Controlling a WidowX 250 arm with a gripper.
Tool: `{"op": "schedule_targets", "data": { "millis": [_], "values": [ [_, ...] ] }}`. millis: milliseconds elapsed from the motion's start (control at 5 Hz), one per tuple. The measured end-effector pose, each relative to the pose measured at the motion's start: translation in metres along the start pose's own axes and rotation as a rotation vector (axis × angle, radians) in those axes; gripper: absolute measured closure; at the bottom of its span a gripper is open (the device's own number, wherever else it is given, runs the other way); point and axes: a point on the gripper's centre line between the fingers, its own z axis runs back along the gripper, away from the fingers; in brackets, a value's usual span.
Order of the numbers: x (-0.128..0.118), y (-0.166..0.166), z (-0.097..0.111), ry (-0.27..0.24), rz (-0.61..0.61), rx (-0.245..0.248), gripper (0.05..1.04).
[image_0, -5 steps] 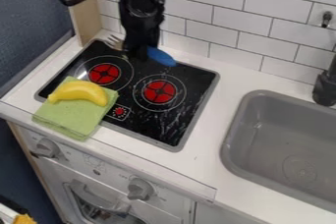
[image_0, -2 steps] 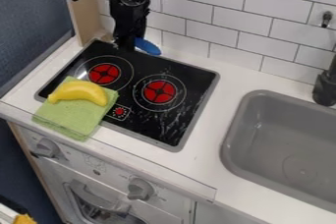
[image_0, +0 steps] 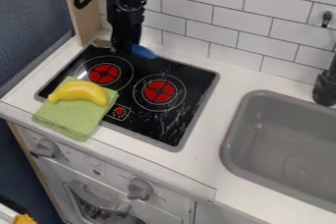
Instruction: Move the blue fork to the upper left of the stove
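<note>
Closed around the blue fork (image_0: 143,52), the black hand (image_0: 123,49) hangs by the upper-left corner of the stove (image_0: 150,122).

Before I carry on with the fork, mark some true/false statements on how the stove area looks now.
1. The gripper is at the fork, near the stove's back edge. True.
2. The banana lies in the sink. False: it lies on the green cloth.
3. The fork's handle is blue. True.
4. The green cloth lies wholly on the stovetop. False: it also covers part of the white counter.
5. The fork's tines point toward the sink. False: they are left of the gripper in the picture, away from the sink.
</note>
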Motion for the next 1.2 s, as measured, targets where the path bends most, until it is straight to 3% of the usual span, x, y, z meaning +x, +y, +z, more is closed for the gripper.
{"op": "schedule_targets", "data": {
  "millis": [400,600,800,1000,1200],
  "values": [
    [0.0078,0.0053,-0.0133,0.020,0.019,0.024,0.633],
    [0.0072,0.0025,-0.0095,0.040,0.014,0.025,0.328],
    [0.0074,0.0034,-0.0097,0.047,0.001,0.028,0.086],
    [0.0047,0.0079,-0.0148,0.052,0.000,0.029,0.078],
    [0.0063,0.0067,-0.0056,0.049,-0.017,0.003,0.083]
  ]
}}
